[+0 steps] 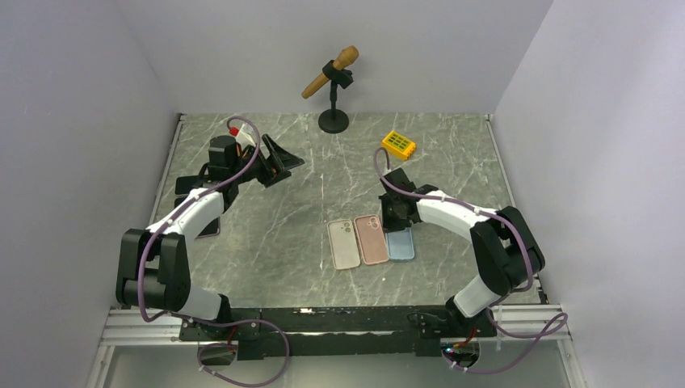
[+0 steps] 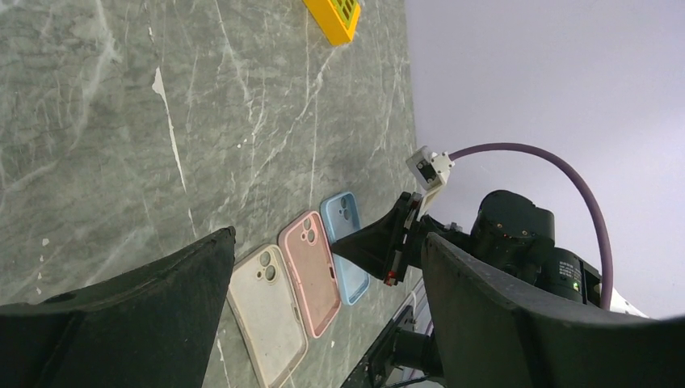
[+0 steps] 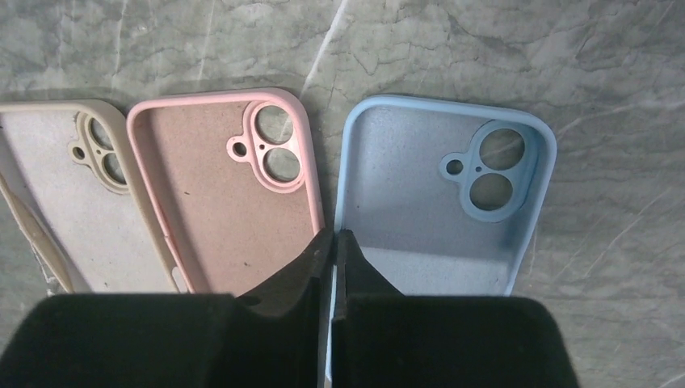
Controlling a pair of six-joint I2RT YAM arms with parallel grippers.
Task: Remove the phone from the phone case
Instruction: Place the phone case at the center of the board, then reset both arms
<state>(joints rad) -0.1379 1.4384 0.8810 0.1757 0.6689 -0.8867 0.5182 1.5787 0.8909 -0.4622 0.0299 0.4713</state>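
The right pincer (image 3: 333,236) is clenched at the nine-o'clock wall of the blue case (image 3: 420,210), grip unclear; left pincer (image 2: 327,238) released; best lift slowly, straight, sparing the pink case (image 3: 218,202) alongside

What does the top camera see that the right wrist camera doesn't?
Only the top view shows the microphone, the yellow box and the open left tool. Only the right wrist view shows the empty insides of the cases close up, and the right tool shut, with its tips at the rim of the blue case. Both views show the beige case, the pink case and the blue case side by side on the table.
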